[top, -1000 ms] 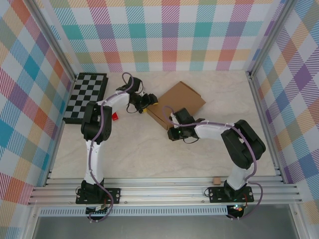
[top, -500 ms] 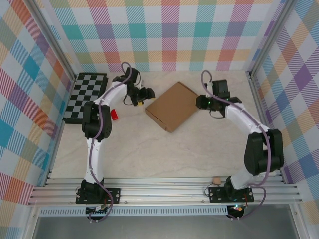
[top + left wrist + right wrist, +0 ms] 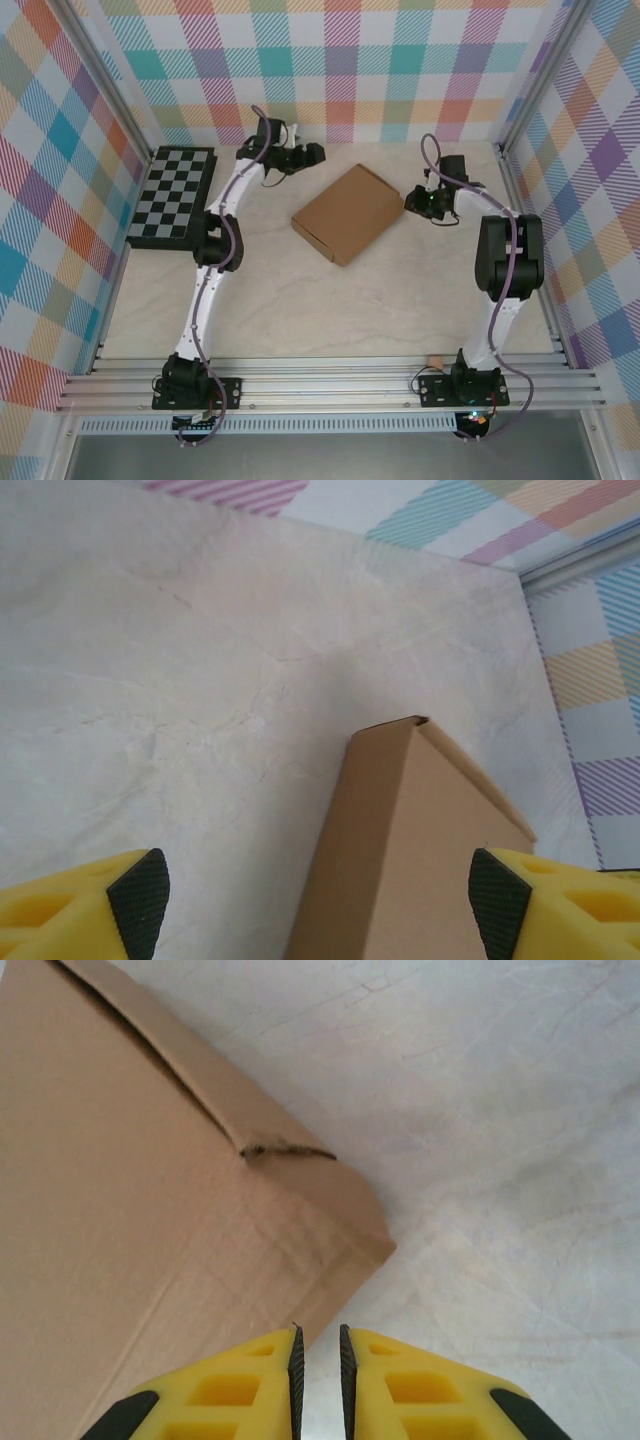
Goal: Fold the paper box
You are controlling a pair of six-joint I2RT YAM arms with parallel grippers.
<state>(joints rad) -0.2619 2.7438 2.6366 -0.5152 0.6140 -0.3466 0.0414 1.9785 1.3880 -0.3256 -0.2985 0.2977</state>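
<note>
The paper box (image 3: 350, 213) lies closed, turned cornerwise, in the middle of the tabletop (image 3: 300, 300) toward its far edge. The left gripper (image 3: 308, 154) hangs off the box's far-left side, jaws spread wide and empty. The right gripper (image 3: 412, 200) sits just beside its right corner, jaws all but pressed together on nothing. The folding looks nearly finished. Next would likely be a gentle closed-jaw press on the seam near that right corner, without shoving the box.

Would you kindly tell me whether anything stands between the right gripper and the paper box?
Nothing visible does: the right gripper, its fingers nearly together, is right at the edge of the paper box by its corner.
</note>
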